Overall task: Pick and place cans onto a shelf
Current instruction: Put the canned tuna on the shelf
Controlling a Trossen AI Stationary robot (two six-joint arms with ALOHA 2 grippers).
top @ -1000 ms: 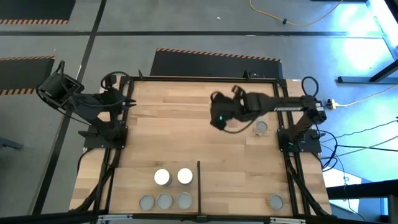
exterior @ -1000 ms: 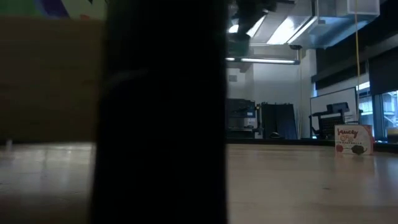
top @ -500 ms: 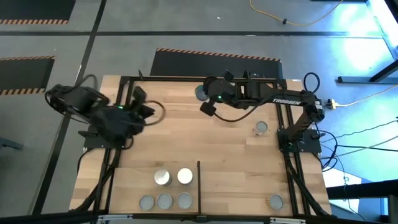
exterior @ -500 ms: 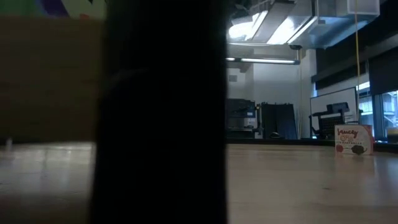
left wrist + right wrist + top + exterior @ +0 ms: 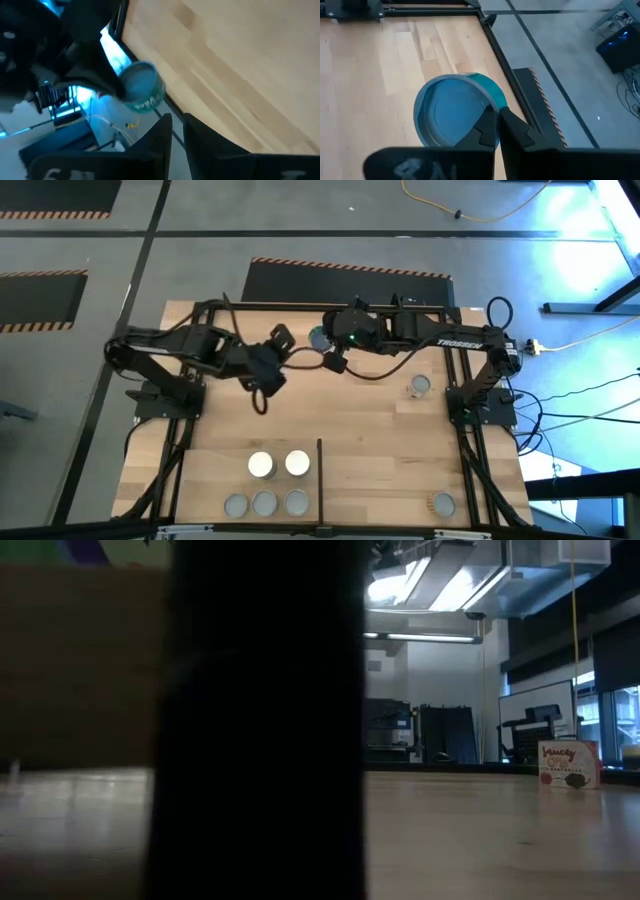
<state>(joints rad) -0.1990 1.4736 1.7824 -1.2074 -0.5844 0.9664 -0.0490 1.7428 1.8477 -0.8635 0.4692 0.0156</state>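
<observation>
Can (image 5: 321,337) with teal side clamped by its rim in right gripper (image 5: 331,355), fingers pressed tight on it, at far edge of table (image 5: 330,420). Left gripper (image 5: 272,362) reached out just beside it, fingers nearly together and empty. Second can (image 5: 419,386) left standing near right arm's base. On shelf (image 5: 380,490), five cans grouped left of divider (image 5: 320,475), two of them white-topped (image 5: 261,465), and one (image 5: 443,503) alone on right.

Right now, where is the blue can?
In the high view, the blue can is held in the right gripper near the table's far edge.
</observation>
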